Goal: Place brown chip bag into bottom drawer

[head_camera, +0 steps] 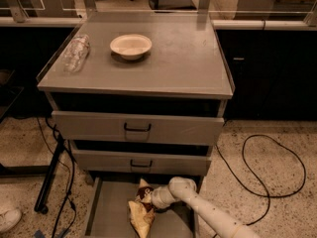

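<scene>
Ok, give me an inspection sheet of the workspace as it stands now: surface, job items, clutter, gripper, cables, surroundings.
Surface: grey cabinet top, flat, carrying only the clutter below.
Job's things: brown chip bag lies on the floor of the open bottom drawer.
Clutter: white bowl upright and plastic bottle on its side, apart, both on the cabinet top.
Gripper: gripper down in the bottom drawer at the bag's upper part; the arm enters from lower right.
Cables: black cable looped on the floor right of the cabinet; more cables on the left.
Surroundings: speckled floor, white shoe lower left.
</scene>
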`<act>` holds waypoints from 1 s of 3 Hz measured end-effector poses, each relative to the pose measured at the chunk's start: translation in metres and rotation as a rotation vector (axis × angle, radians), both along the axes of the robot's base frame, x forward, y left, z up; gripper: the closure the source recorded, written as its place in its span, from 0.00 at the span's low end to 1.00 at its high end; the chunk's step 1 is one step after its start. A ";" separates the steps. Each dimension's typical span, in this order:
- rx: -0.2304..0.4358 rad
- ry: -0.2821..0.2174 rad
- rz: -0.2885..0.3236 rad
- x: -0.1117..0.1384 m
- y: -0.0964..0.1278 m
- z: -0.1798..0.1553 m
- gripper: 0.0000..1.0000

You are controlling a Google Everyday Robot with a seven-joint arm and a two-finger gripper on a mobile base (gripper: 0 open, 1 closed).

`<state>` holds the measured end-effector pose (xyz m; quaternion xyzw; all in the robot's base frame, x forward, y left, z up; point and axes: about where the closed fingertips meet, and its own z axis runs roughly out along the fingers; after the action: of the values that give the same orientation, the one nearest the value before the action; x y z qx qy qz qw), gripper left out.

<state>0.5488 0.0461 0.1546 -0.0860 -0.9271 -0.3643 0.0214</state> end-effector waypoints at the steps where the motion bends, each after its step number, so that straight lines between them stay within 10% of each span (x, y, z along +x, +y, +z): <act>1: 0.000 0.000 0.000 0.000 0.000 0.000 0.40; 3: 0.000 0.000 0.000 0.000 0.000 0.000 0.00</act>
<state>0.5486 0.0462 0.1544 -0.0859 -0.9271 -0.3643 0.0215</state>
